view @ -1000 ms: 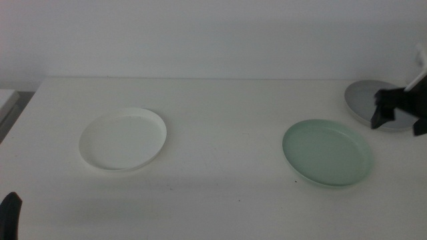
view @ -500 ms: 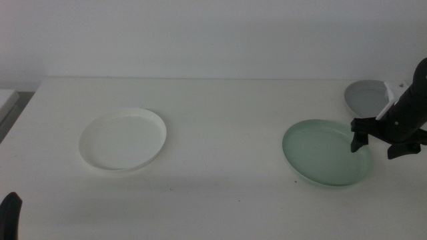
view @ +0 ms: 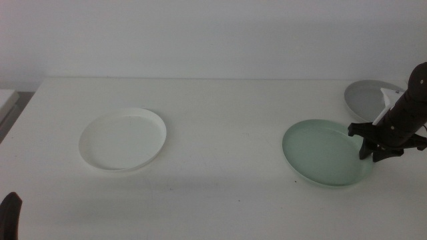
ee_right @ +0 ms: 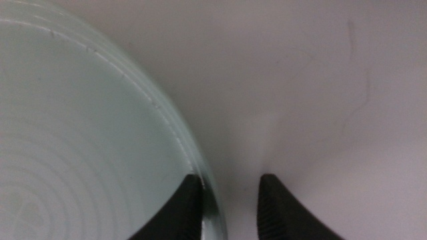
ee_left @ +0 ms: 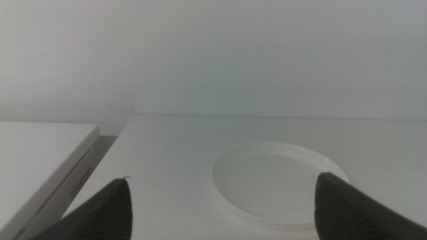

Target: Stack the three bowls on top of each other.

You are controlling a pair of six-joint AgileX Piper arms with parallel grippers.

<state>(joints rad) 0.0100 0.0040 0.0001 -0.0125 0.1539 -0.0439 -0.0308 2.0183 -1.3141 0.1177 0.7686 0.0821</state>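
Right gripper (view: 379,148): low at the right-hand rim of the mint bowl (view: 323,152); jaws narrowly parted, astride that rim, one tip inside the bowl, one on the table outside. Not yet pinched, judging from the wrist view.
Key relation: rim runs between the jaws (ee_right: 230,200); bowl body lies to the picture's left of the gripper.
Grey bowl (view: 365,99): just behind the right arm, far right, near the mint bowl but apart.
White bowl (view: 123,139): left half of table (view: 220,100), well apart from the other two.
Left gripper (ee_left: 220,207): waiting at the bottom-left corner, jaws wide apart, empty, facing the white bowl.
Stacking: none done.
Nearer arm: right for mint and grey; left for white.
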